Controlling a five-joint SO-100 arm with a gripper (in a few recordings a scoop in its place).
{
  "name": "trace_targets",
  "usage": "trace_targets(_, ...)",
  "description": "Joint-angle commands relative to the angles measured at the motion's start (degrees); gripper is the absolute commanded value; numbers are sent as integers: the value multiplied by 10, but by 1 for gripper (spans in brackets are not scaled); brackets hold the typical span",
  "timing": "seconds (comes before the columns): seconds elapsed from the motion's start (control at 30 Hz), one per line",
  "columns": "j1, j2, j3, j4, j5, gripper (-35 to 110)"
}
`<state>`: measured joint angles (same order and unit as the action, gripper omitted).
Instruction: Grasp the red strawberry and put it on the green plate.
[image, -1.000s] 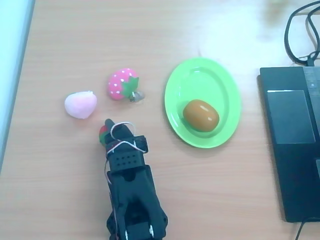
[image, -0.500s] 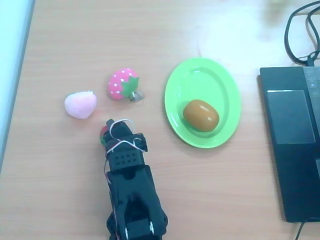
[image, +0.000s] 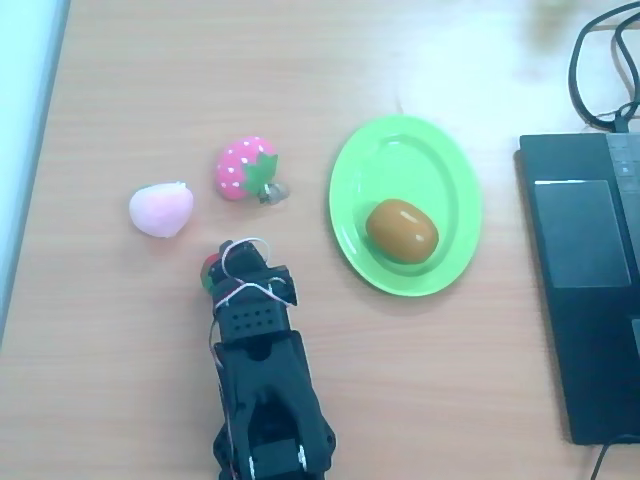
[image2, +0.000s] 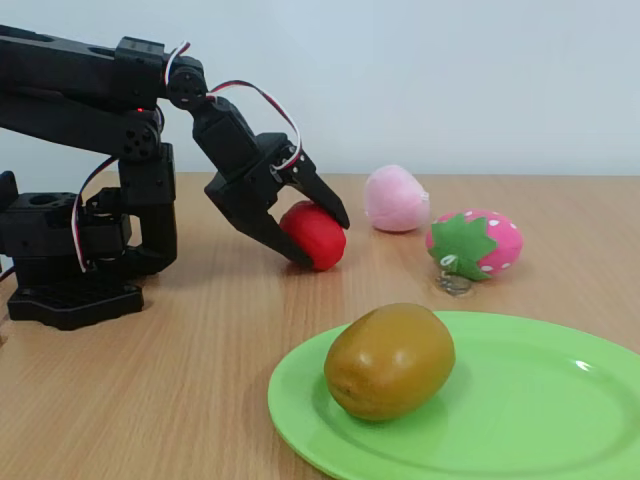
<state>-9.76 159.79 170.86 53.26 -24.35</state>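
Red strawberry (image2: 316, 235) caught between the two fingers of the black gripper (image2: 322, 236), low against the wooden table (image2: 200, 340), whether resting on the wood or just lifted not clear from the fixed view. One finger (image2: 322, 195) against one side of the fruit, the other finger against its opposite side, jaws clenched around it. From overhead, just a sliver of red and green (image: 209, 268) peeking out beside the gripper's tip (image: 224, 257).

Grasp apparently made; carry and placement left to do, judging by the fruit's spot well short of the dish. Green plate (image2: 560, 420) off to the fingers' right in the overhead view, well apart, already occupied by a brown kiwi-like toy (image2: 389, 360) near its middle, with bare rim and floor around it for a second fruit.

Beyond the fingertips, a pale pink peach toy (image: 160, 210) and a larger pink strawberry with white dots (image: 246, 168), both untouched, a small metal ring (image2: 453, 284) beside the latter. Dark laptop (image: 585, 290) and a cable loop (image: 600, 60) at the far edge of the overhead view.

Next likely needs: lift clear, swing toward the plate, release beside the kiwi without knocking it.
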Motion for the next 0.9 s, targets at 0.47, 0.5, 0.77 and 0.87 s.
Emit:
trace_targets(0.47,-13,-14,6,3,-95,34)
trace_targets(0.5,-14,-16,5,4,-103,34)
trace_targets(0.77,-33,-34,-12,35,-133,37)
trace_targets(0.87,-37,-43,-12,36,-153,37)
